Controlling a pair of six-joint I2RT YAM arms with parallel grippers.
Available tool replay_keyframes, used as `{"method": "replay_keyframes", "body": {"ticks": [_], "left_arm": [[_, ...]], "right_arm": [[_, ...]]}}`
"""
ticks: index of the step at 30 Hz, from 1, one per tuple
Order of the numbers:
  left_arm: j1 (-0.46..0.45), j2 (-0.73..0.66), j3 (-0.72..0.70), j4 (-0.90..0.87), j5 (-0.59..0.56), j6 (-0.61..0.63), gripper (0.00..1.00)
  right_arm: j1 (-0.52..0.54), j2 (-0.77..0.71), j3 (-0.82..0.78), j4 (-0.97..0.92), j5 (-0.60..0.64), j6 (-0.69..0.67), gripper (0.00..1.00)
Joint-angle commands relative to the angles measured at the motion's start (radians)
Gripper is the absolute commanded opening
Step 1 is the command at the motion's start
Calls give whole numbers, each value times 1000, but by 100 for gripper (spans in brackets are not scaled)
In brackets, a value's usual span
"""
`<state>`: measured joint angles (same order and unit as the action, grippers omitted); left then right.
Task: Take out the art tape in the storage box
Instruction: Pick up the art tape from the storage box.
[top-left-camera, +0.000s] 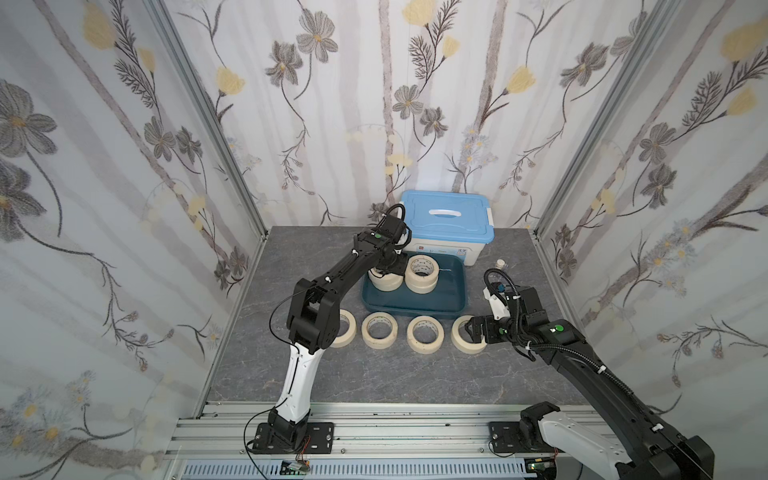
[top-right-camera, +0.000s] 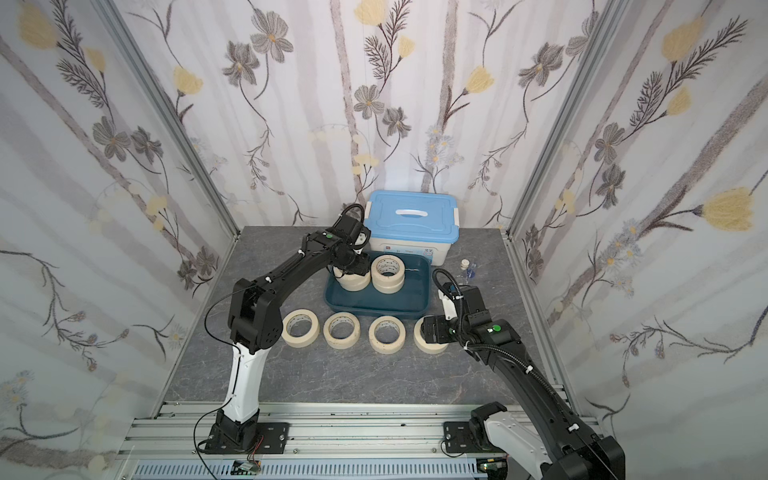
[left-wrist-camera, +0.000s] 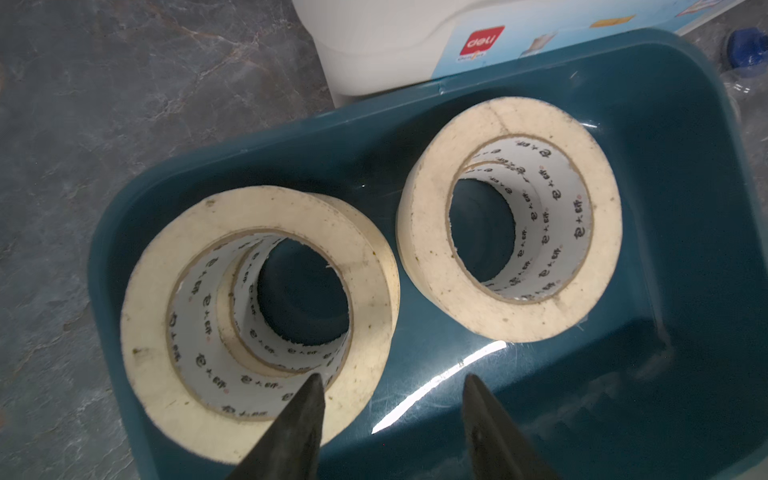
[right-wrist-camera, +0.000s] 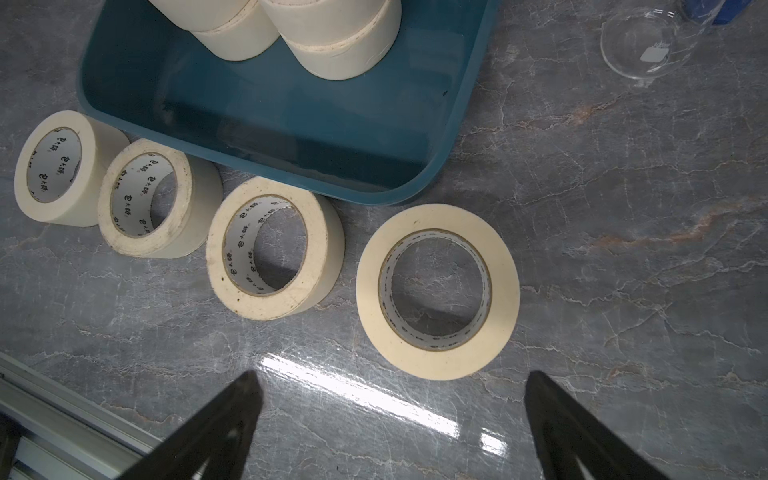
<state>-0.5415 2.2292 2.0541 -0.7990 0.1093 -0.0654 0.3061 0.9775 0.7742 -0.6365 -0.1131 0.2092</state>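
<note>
The dark teal storage box (top-left-camera: 451, 291) (top-right-camera: 415, 291) holds two stacks of art tape, two cream rolls each: a left stack (top-left-camera: 388, 284) (left-wrist-camera: 158, 316) and a right stack (top-left-camera: 422, 276) (left-wrist-camera: 598, 232). My left gripper (left-wrist-camera: 392, 378) hangs over the left stack, open. One finger dips into the top roll's core and the other stands outside its wall, over the box floor. Several more rolls lie flat in a row on the table before the box (right-wrist-camera: 291, 116). My right gripper (right-wrist-camera: 390, 378) is open and holds nothing, just short of the rightmost roll (right-wrist-camera: 507, 291) (top-left-camera: 461, 338).
A white bin with a light-blue handled lid (top-left-camera: 446, 220) stands right behind the box. A small bottle (top-left-camera: 501, 264) and a clear glass dish (right-wrist-camera: 640, 45) sit to the box's right. Metal rails (top-left-camera: 374, 432) edge the table's front; patterned walls close in the sides.
</note>
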Motion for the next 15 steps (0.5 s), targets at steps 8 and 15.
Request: {"method": "replay_keyframes", "body": {"ticks": [8,15], "left_arm": [[2,119,125,-88,-47,43,51],[0,197,213,-123,-62,61,49]], "right_arm": [[-19,-7,-4,-19,-38,9,100],[-28,-1,-3,-19,-41,9,100]]}}
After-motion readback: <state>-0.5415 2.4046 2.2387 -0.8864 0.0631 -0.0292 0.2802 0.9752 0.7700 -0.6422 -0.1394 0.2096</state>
